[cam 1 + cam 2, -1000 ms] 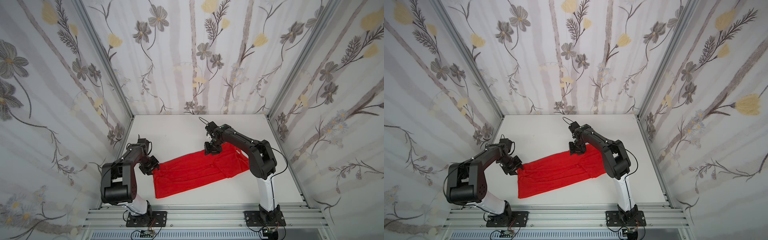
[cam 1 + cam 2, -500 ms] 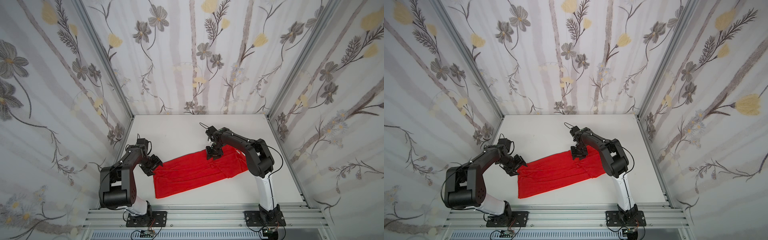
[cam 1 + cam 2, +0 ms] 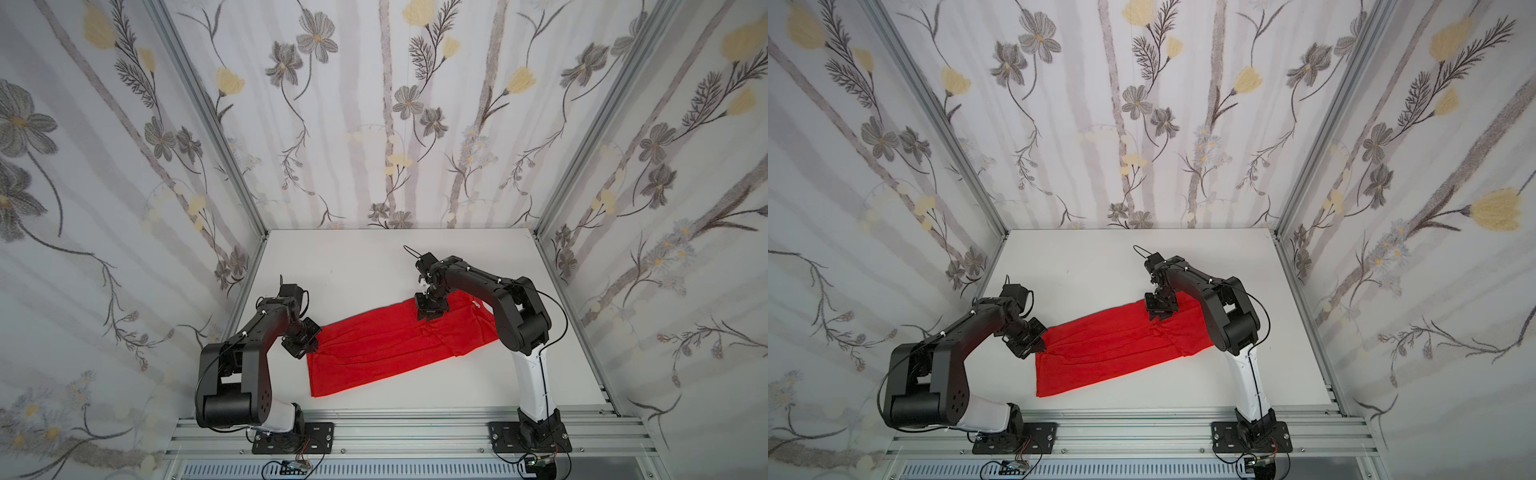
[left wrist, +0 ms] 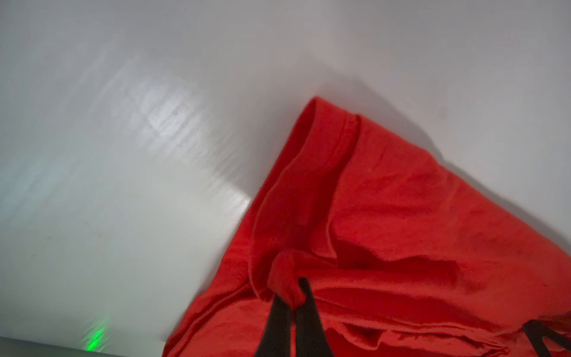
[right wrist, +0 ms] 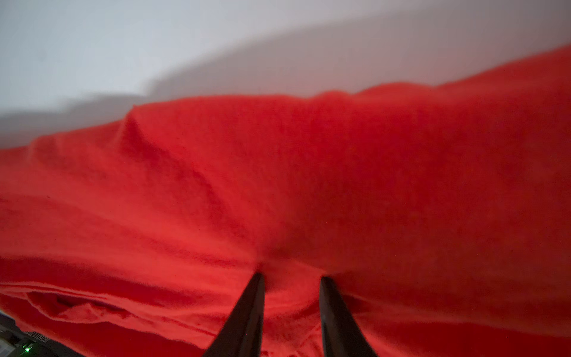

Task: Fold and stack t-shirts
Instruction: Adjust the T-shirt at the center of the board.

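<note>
Red t-shirt (image 3: 386, 353): left tool (image 4: 292, 290) pinched shut on its end edge; right tool (image 5: 292, 276) part-open, pressed onto its far edge.

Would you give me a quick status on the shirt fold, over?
Left gripper shut on shirt edge. Right gripper jaws apart astride fabric, grip unclear. Garment lying on table. Nothing obstructing.

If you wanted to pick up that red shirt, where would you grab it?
Probably its far long edge, near each end, coming down from above. The red shirt lies flat as a long folded strip, so only a pinched-up edge gives a hold. The left gripper pinches one end corner; the right gripper straddles cloth, jaws apart.
</note>
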Motion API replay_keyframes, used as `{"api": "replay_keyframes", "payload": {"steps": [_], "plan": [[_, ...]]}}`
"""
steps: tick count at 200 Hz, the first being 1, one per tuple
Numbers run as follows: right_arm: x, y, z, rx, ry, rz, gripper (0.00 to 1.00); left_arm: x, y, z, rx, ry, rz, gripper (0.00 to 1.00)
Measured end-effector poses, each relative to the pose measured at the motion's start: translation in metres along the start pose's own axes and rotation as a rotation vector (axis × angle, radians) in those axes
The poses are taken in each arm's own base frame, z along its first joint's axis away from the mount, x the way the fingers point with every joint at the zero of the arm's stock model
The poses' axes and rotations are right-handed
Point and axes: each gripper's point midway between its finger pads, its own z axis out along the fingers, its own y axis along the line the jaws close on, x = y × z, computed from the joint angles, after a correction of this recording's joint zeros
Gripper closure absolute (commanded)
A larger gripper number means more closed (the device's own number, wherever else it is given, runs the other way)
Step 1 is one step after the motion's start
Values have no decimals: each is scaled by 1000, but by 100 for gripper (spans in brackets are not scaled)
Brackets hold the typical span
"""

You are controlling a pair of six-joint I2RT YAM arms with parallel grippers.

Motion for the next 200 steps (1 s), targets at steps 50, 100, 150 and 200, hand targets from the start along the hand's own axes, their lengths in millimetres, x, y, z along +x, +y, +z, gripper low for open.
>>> {"api": "replay_keyframes", "payload": {"steps": [50,100,150,200], "plan": [[1,-3,4,-30,15,18,67,1,-4,-48,-78,-161,177,90],[3,-2,6,-60,25,32,66,10,34,-64,-284,-196,185,43],[5,-1,-7,-55,-42,16,65,2,9,-89,-149,-301,257,47],[50,-48,-49,67,-85,97,62,6,-64,-12,-57,34,473,53]]}}
